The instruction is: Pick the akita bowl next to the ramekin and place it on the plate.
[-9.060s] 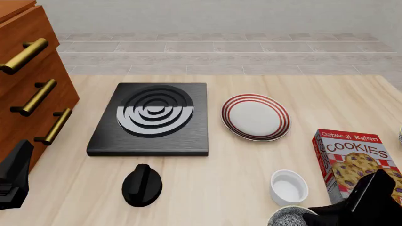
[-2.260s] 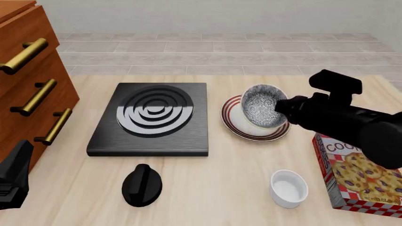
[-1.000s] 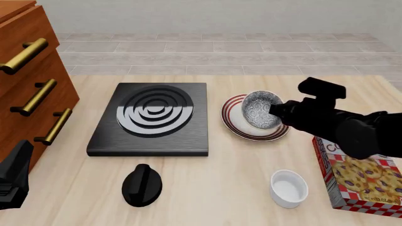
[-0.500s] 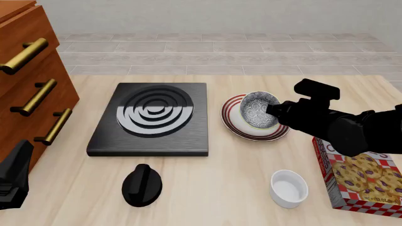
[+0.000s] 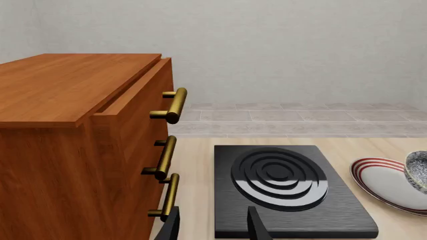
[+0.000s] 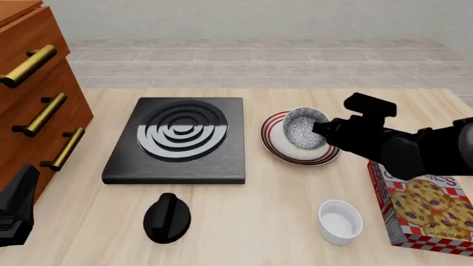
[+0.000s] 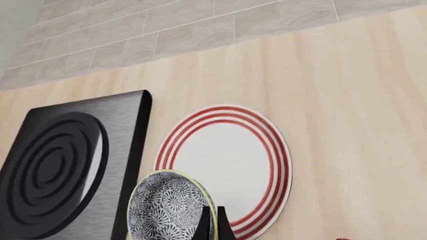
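The speckled black-and-white akita bowl point(image 6: 303, 128) tilts over the red-ringed plate point(image 6: 278, 148), its lower edge at or just above the plate's white middle. My right gripper point(image 6: 320, 128) is shut on the bowl's right rim. The right wrist view shows the thin fingers point(image 7: 203, 223) pinching the bowl point(image 7: 168, 207) at its rim, over the plate point(image 7: 230, 160). The white ramekin point(image 6: 340, 221) stands alone near the front edge. My left gripper point(image 5: 215, 227) is open and empty, low at the front left by the drawers. The left wrist view catches the plate point(image 5: 380, 181) and the bowl's edge point(image 5: 417, 170).
A black stove plate point(image 6: 180, 138) lies left of the plate, with a black knob point(image 6: 167, 217) in front of it. A wooden drawer cabinet point(image 6: 33, 94) with brass handles stands at the left. A cookie box point(image 6: 426, 208) lies at the right, under my right arm.
The bowl has gone from the front edge beside the ramekin to over the plate. In the last second it sank a little and my right arm shifted slightly left.
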